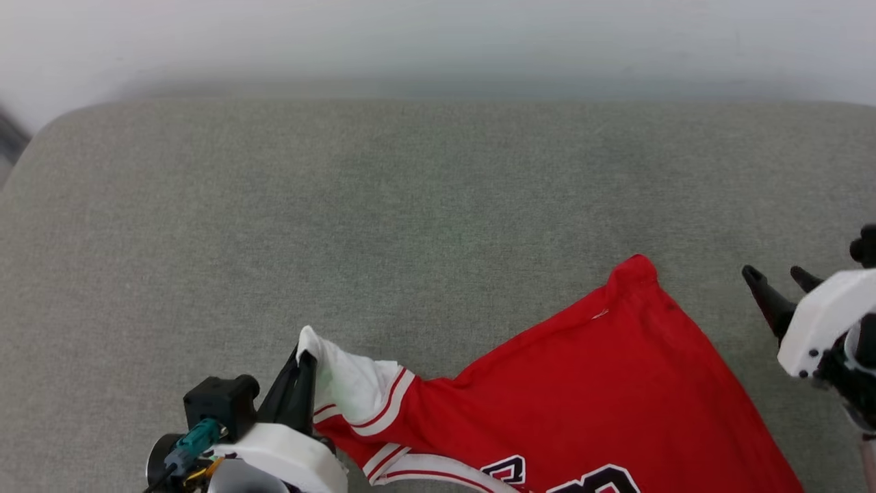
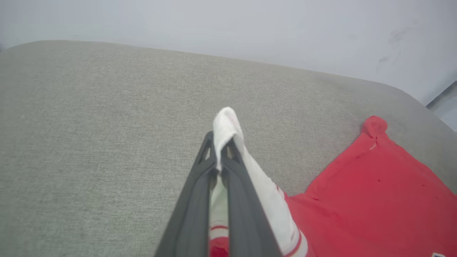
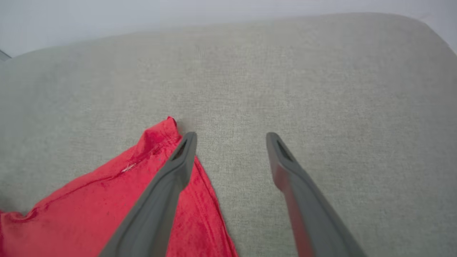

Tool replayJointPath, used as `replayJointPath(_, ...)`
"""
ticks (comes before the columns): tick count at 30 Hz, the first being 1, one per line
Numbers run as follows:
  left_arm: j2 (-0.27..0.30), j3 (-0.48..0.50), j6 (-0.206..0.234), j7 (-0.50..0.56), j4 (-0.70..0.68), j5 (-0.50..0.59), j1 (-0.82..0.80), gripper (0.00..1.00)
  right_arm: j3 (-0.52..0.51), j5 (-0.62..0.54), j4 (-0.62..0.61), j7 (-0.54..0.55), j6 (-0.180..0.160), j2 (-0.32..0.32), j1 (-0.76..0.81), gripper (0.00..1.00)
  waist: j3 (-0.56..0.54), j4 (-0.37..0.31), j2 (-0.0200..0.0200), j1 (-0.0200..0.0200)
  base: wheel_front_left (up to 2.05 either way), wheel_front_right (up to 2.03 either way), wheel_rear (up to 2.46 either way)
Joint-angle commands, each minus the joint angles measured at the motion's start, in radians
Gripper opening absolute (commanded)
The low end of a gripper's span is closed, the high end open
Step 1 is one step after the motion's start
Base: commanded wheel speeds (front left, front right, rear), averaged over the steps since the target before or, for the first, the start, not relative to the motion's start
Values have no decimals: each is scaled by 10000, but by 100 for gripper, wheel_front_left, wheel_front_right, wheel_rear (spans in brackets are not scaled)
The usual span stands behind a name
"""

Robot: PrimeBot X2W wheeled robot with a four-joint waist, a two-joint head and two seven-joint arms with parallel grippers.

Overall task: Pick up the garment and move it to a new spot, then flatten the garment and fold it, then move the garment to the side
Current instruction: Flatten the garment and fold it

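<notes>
The garment (image 1: 588, 383), a red shirt with white striped sleeves and black lettering at the bottom edge, lies spread over the near part of the grey cushioned surface (image 1: 410, 205). My left gripper (image 1: 304, 363) is shut on its white sleeve (image 2: 228, 125), which sticks up past the fingertips. The right gripper (image 1: 780, 277) hangs open at the right, off the cloth. In the right wrist view the garment's red corner (image 3: 160, 139) lies beside the left finger (image 3: 185, 150), and the jaws of the right gripper (image 3: 231, 137) stand wide apart with nothing between them.
The grey surface stretches far back to a pale wall (image 1: 438, 41), with rounded corners at the far left (image 1: 61, 123). Bare fabric lies to the left of and behind the garment.
</notes>
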Motion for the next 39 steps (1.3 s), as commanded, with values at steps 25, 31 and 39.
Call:
replayJointPath(25, -464, -301, -488, -409, 729, 111, -1338, 0, 4565, 1081, 3481, 4820, -4, -832, -2930, 0, 1409, 1211, 0, -1, 0, 0, 0)
replayJointPath(31, -262, -73, -526, -327, 915, -139, -1247, 0, 4958, 1226, 3626, 3834, -2, -797, -3484, 0, 747, 953, 0, -1, 0, 0, 0)
replayJointPath(39, 295, 559, -903, -46, 1485, -489, -2290, 0, 4825, 717, 3875, 1608, -5, -693, -4113, 0, -219, 263, 0, -1, 0, 0, 0)
